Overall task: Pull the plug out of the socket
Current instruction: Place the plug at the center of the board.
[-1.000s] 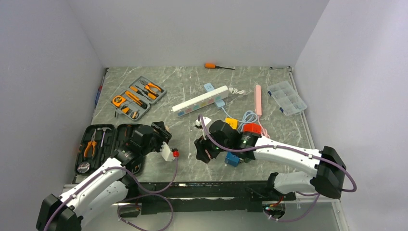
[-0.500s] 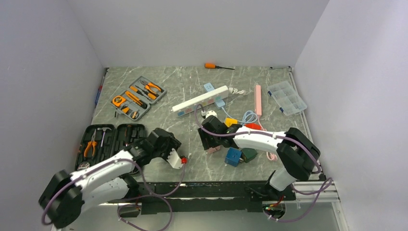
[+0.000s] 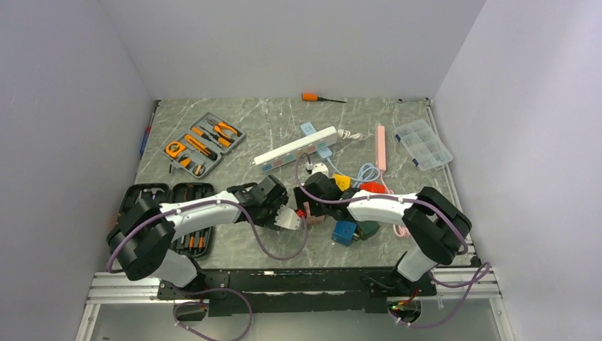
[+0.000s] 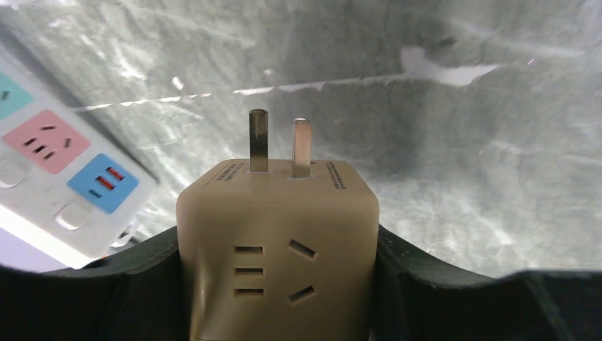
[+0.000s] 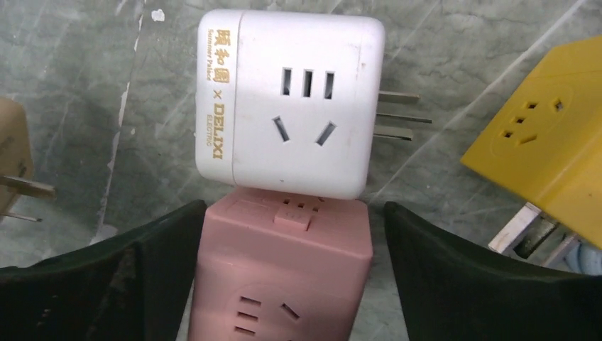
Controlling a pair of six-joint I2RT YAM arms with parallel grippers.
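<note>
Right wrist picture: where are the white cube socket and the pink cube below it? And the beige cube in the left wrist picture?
white cube socket [image 5: 291, 106]: right wrist view, middle of its slotted face.
pink cube [image 5: 284, 266]: right wrist view, face above its slots.
beige cube [image 4: 277, 249]: left wrist view, its slotted face.

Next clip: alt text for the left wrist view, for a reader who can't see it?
The left hand grips a beige cube adapter, its two metal prongs pointing away from the camera. Behind it to the left, a white power strip with pink and blue sockets lies on the marble table.
</note>
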